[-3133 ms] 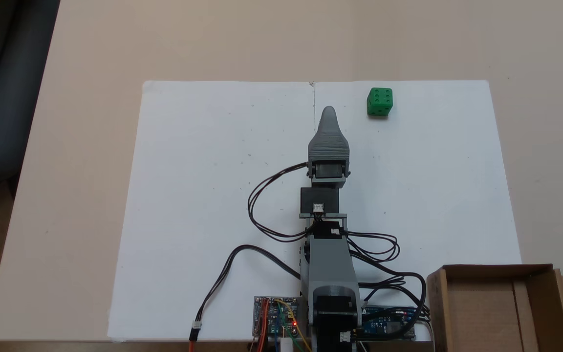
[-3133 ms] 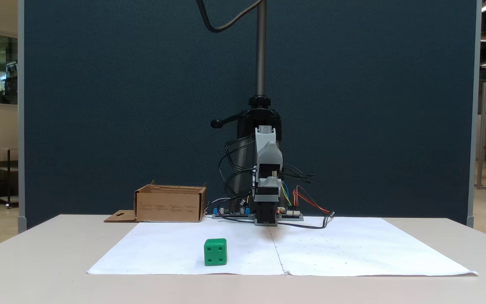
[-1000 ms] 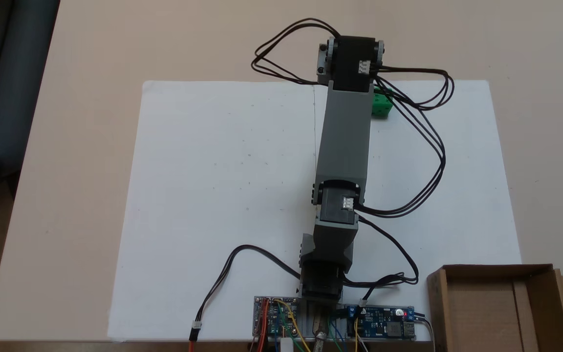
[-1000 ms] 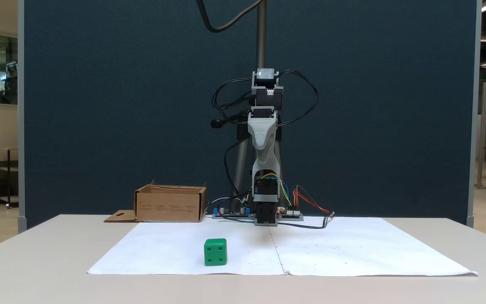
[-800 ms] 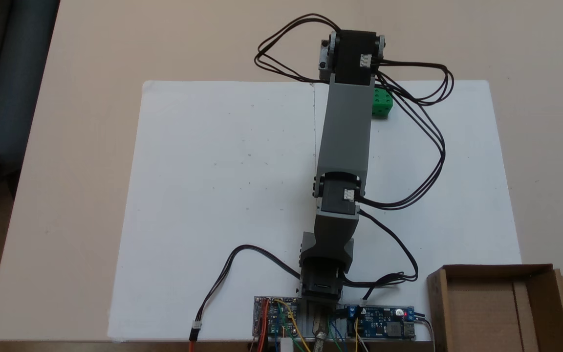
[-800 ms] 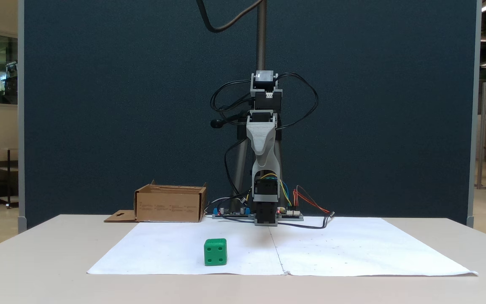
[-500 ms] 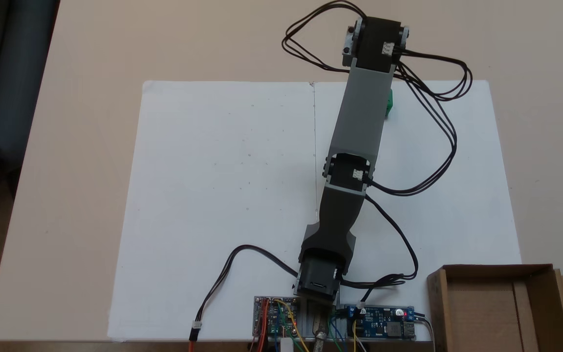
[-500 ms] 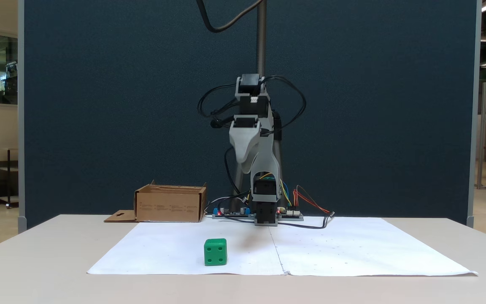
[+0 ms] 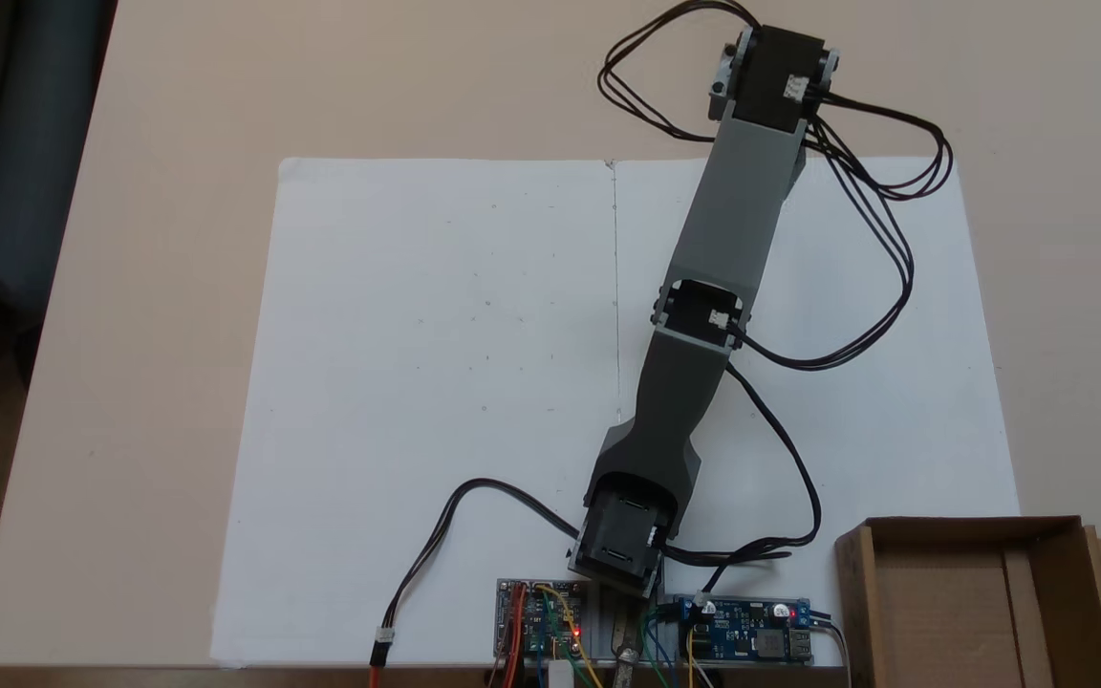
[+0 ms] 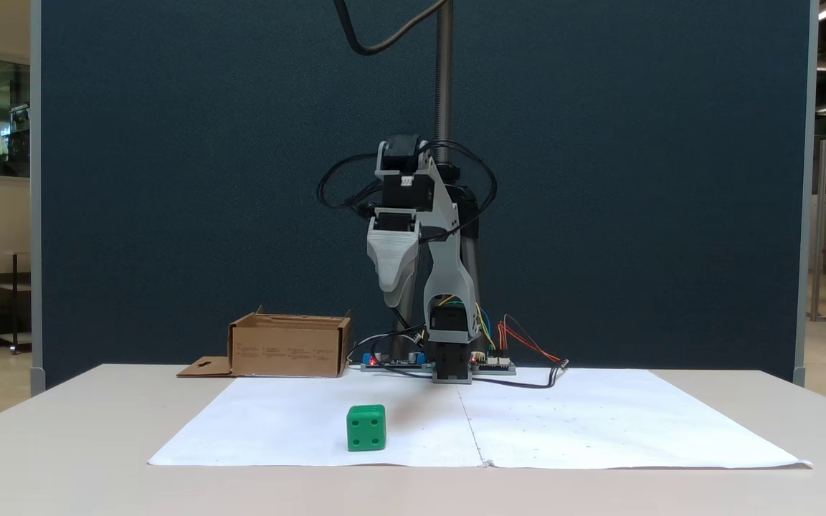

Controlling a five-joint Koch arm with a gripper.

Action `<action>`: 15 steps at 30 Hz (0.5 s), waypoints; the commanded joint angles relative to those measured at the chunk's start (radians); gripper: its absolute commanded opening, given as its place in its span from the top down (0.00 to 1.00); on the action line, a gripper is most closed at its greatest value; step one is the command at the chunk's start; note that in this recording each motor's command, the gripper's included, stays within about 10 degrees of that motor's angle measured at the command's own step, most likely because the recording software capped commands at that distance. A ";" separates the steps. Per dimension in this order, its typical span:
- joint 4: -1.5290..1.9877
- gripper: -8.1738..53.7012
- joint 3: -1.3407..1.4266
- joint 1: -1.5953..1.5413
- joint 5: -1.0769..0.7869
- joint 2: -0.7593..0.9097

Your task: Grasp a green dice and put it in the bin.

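The green dice (image 10: 366, 428) sits on the white paper near the table's front edge in a fixed view. From above, the outstretched arm (image 9: 737, 220) covers it. My gripper (image 10: 393, 299) hangs pointing down, well above the table, higher than the dice and slightly to its right. Its broad grey face is turned to the camera, with a single tip showing, so the jaws' state is unclear. The bin, a low brown cardboard box (image 10: 290, 349), stands at the back left beside the arm's base, and in the view from above it is at the lower right (image 9: 853, 583) with its flap.
A white paper sheet (image 9: 436, 382) covers the middle of the beige table (image 9: 178, 115). Circuit boards (image 9: 746, 640) and loose wires sit at the arm's base. Black cables (image 9: 880, 248) loop out beside the arm. A dark blue partition (image 10: 169, 179) stands behind the table.
From its folded posture the arm has risen and stretched out. Over the last second it swung toward the dice's side, right from above and left from the front. The dice stayed put.
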 commanded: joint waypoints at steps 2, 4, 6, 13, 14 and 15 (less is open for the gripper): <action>0.175 0.11 -0.075 0.029 -0.124 -0.009; 0.175 0.11 -0.106 0.035 -0.124 -0.028; 0.175 0.11 -0.123 0.035 -0.123 -0.037; 0.175 0.11 -0.153 0.018 -0.034 -0.094; 0.175 0.11 -0.155 0.015 -0.009 -0.097; 0.175 0.11 -0.156 0.011 0.014 -0.097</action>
